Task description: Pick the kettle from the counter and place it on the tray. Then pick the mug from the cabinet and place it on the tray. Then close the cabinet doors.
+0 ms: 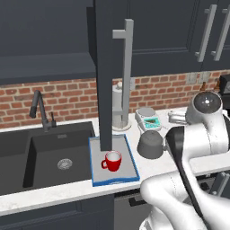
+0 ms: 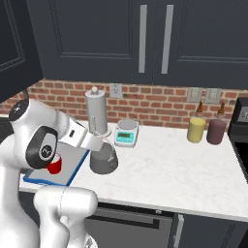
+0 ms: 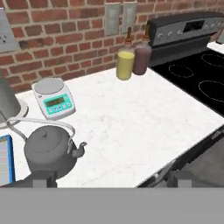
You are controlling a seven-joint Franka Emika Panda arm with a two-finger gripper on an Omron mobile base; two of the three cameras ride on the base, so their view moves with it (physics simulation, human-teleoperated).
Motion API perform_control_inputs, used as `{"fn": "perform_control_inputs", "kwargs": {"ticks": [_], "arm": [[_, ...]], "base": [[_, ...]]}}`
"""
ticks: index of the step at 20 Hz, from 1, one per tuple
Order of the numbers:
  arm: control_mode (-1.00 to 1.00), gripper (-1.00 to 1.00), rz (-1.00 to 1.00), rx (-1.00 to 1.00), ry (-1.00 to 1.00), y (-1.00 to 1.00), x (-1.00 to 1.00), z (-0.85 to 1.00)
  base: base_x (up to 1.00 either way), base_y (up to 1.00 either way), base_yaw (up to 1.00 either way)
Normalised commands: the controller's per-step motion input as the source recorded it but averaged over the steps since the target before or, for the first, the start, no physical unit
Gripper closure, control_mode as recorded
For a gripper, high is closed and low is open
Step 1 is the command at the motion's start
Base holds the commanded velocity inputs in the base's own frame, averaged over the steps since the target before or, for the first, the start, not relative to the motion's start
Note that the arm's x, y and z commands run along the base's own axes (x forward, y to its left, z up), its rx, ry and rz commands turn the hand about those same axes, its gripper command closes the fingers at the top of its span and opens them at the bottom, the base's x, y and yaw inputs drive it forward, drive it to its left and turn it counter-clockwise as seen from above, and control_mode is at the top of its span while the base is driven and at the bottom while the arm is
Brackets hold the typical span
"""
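On the counter (image 3: 131, 113) just below the wide-open, empty gripper (image 3: 109, 181): kettle (image 3: 48, 148). Left of the gripper, red mug (image 1: 112, 161) upright on blue-rimmed tray (image 1: 128, 173).

The tabletop (image 2: 184, 169) is white stone with faint speckles, and a black double sink (image 1: 40, 157) is set into its left part. The blue-rimmed grey tray (image 1: 128, 173) lies flat just beside the sink. The dark grey kettle (image 3: 49, 151) stands directly on the tabletop, just beside the tray's right edge. Behind the kettle sit the white kitchen scale (image 3: 54, 98) with the teal front and the paper-towel roll (image 2: 96, 112) on its round base. Further right, near the brick wall, a yellow bottle (image 2: 196, 129) and a dark red bottle (image 2: 216, 131) stand close together.
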Motion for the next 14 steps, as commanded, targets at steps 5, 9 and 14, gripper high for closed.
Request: {"fn": "perform_control_inputs", "kwargs": {"ticks": [5,9,14], "arm": [[-1.00,-1.00,0.43,0.00,0.17,-0.17,0.00,-0.03],[-1.00,-1.00,0.37,0.00,0.15,-0.01,0.03,-0.01],[-1.00,-1.00,0.34,0.00,0.08,0.01,0.20,-0.05]], "base": [[0.00,0.00,0.00],[0.00,0.00,0.00],[0.00,0.00,0.00]]}}
